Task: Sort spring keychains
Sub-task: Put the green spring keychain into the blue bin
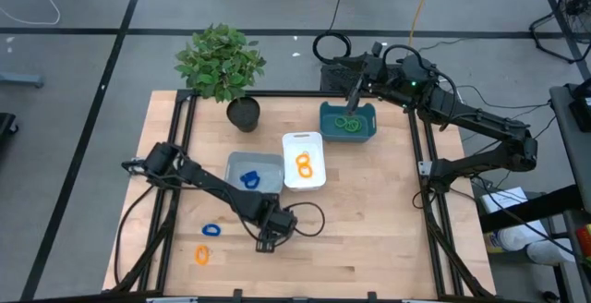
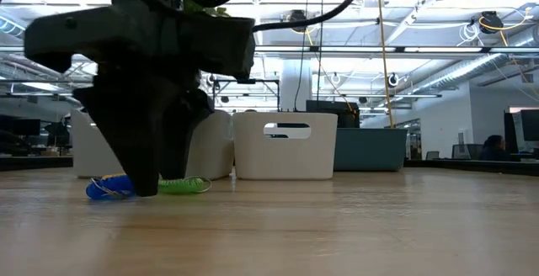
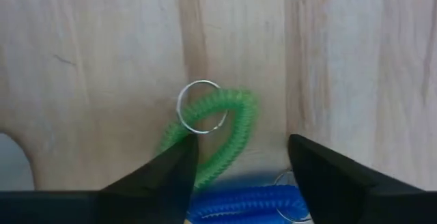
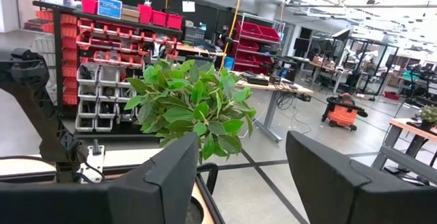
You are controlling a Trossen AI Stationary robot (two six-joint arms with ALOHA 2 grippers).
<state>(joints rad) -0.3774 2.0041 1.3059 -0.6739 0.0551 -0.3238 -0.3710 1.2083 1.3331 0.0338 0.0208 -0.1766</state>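
So the spring keychains are scattered around. A green one (image 3: 217, 125) with a metal ring (image 3: 201, 106) and a blue one (image 3: 249, 203) lie touching each other on the wooden table (image 1: 369, 220), right under the left gripper (image 3: 239, 166), near the front middle. Its fingers are spread apart, standing over both coils and not clamped on either. In the low view that gripper (image 2: 156, 141) comes down to the tabletop right in front of the two coils.

Off to the left there's another blue keychain (image 1: 211, 230) and an orange one (image 1: 202, 255) loose on the wood. The rest are in trays: blue (image 1: 249, 179) in the grey tray (image 1: 254, 160), orange (image 1: 306, 165) in the white tray (image 1: 288, 141), green (image 1: 348, 124) in the teal tray (image 1: 325, 126) at the far side.

The right gripper (image 1: 351, 98) hangs over the teal tray with fingers parted and nothing between them. A potted plant (image 1: 222, 63) sits at the far left corner.
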